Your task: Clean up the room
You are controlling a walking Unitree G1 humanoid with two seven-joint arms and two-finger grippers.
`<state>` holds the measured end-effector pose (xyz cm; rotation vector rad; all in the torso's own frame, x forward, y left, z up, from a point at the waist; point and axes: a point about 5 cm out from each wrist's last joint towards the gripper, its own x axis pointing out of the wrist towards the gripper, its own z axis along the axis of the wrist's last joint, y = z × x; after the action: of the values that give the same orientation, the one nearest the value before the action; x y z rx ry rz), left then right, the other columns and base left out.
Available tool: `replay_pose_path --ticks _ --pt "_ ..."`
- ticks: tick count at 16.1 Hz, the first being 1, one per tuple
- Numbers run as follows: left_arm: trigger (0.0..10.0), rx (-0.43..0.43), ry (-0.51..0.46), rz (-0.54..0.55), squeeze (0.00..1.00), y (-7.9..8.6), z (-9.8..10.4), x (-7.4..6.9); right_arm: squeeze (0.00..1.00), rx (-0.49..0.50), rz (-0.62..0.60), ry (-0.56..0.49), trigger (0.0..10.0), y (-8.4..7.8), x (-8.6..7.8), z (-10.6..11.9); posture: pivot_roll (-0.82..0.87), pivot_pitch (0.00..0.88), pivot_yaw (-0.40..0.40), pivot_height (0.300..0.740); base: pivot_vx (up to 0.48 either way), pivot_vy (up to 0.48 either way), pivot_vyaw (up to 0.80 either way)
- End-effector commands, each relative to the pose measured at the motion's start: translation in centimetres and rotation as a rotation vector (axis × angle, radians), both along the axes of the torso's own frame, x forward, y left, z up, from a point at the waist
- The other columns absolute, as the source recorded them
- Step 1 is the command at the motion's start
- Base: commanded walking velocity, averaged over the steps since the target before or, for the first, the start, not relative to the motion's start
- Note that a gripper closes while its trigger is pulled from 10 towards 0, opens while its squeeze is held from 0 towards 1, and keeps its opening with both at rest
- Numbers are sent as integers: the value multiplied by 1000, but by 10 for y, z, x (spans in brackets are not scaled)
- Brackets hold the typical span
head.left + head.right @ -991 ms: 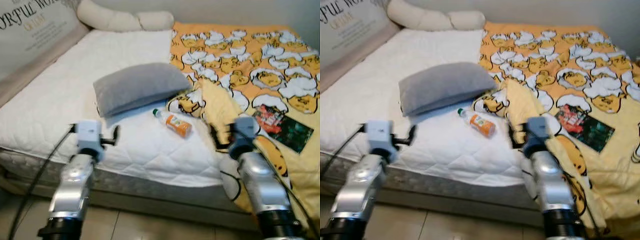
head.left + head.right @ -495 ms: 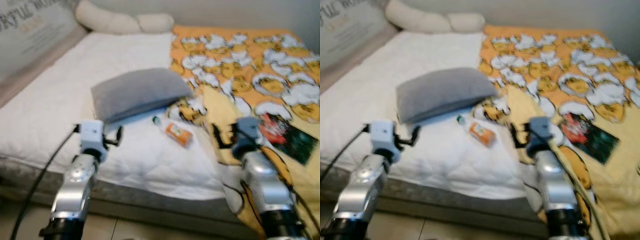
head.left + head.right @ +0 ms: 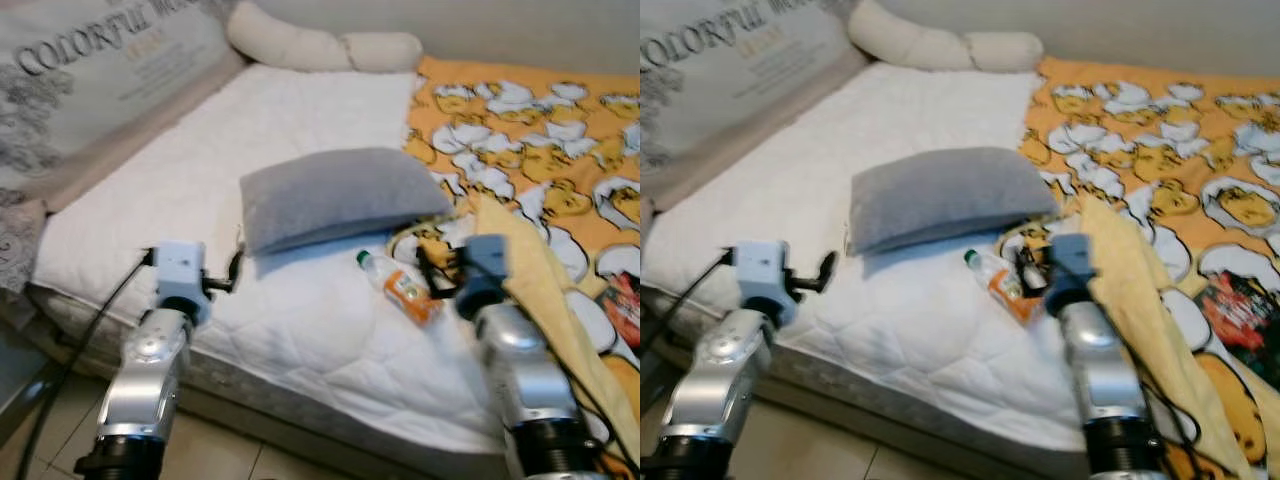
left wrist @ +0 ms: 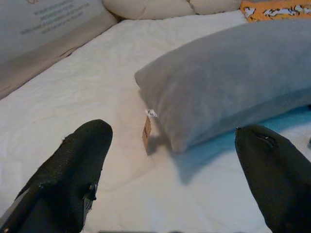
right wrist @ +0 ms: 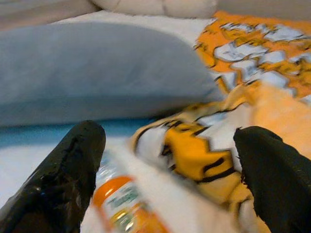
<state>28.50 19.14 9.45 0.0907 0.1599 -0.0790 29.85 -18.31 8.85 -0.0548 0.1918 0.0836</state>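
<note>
Both grippers are raised in front of me over the near edge of the bed (image 3: 300, 330). Left gripper (image 4: 172, 160): fingers spread wide apart, nothing between them, held above the white quilted mattress and pointing toward the grey pillow (image 3: 335, 195). Right gripper (image 5: 170, 165): fingers likewise spread wide, empty, pointing at the bottle (image 3: 398, 287) and the folded edge of the blanket (image 3: 530, 150).

Bottle: small, clear plastic, orange label, green cap. It lies on its side on the white mattress, just beside the near long edge of the pillow, with the cap end toward the pillow. In the right eye view my right gripper overlaps its lower end; I cannot tell whether a finger touches it. In the right wrist view the bottle sits low, close to one finger (image 5: 63, 170), blurred.

Pillow: lies flat near the middle of the bed, a small tag at one corner seen in the left wrist view.

Blanket: orange-yellow with a cartoon egg print, covering the right side of the bed, its edge folded back next to the bottle. A dark red and green printed packet (image 3: 1240, 315) lies on the blanket, well to the right.

A cream bolster (image 3: 320, 45) lies along the head of the bed. A lettered cushion panel (image 3: 90, 70) stands along the left side.
</note>
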Motion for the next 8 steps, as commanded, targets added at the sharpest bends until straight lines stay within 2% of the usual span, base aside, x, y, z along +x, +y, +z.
replay_pose_path --ticks 1,3,4,5,8 --pt "10000 16 1 18 0 7 2 0 0 13 8 -7 10000 5 2 2 -25 0 42 740 0 0 0" --pt "10000 2 37 30 0 5 -3 -1 0 10 4 -11 10000 3 2 3 -30 0 47 740 0 0 0" --pt "10000 -3 73 6 0 2 -7 -4 0 4 5 -11 10000 3 1 4 -33 0 49 740 0 0 0" --pt "10000 -20 107 -64 0 -5 -11 -11 0 -13 11 -2 10000 0 -1 3 -31 0 46 740 0 0 0" --pt "10000 -72 128 -90 0 -4 -11 -22 0 -59 41 60 10000 -5 -8 0 -17 0 29 740 0 0 0"
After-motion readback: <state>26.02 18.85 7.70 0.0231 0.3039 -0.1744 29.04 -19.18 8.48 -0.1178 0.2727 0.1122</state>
